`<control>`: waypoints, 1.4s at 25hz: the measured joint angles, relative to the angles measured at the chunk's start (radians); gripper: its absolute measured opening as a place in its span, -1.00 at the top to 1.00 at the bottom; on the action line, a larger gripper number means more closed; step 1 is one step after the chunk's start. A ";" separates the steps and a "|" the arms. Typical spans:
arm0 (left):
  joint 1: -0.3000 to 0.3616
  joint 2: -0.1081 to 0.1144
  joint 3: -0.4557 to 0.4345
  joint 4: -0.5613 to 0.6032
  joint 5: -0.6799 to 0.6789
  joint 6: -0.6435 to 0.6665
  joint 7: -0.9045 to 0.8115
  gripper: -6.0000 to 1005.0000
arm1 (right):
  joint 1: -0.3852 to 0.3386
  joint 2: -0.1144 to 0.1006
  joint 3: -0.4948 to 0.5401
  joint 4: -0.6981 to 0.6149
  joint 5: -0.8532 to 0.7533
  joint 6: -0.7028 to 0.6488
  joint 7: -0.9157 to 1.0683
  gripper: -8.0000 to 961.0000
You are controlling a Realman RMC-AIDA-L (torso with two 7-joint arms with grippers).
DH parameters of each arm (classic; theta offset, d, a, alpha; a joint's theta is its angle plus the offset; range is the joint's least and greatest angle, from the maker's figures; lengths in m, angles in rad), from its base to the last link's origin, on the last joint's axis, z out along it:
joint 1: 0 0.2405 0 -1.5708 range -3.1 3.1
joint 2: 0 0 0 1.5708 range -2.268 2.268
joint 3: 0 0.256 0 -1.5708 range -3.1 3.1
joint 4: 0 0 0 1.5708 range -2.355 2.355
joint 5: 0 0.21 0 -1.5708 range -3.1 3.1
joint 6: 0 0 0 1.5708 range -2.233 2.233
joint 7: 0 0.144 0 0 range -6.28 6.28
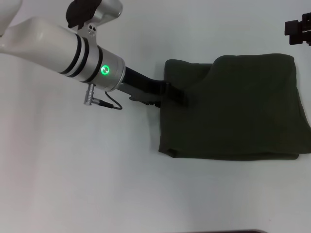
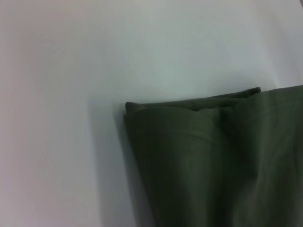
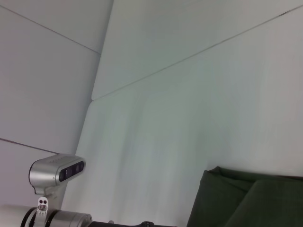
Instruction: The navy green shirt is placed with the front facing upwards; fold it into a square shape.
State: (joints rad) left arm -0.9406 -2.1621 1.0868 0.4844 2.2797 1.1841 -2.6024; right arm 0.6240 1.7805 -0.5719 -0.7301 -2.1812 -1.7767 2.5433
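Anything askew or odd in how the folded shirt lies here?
The navy green shirt is folded but uneven: a lower layer sticks out at its far left corner beyond the top layer. The left gripper is at that left edge. No damage visible.

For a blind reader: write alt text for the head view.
The left gripper reaches onto the left edge of the folded navy green shirt lying on a white table. The right gripper sits parked at the far right.
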 joint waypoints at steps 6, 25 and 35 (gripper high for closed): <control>-0.012 0.004 0.003 0.002 -0.003 0.051 0.029 -0.46 | -0.004 0.000 0.000 0.000 0.000 0.001 0.000 0.04; 0.001 0.010 0.008 0.004 0.001 0.082 0.033 0.64 | -0.004 -0.001 0.001 0.000 0.006 0.000 -0.002 0.06; 0.089 0.088 -0.020 0.052 -0.007 0.141 0.011 0.80 | -0.004 0.001 0.003 0.002 0.006 0.006 0.004 0.06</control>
State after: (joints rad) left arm -0.8516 -2.0738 1.0663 0.5368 2.2729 1.3254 -2.5919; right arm 0.6197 1.7815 -0.5689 -0.7286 -2.1750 -1.7708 2.5475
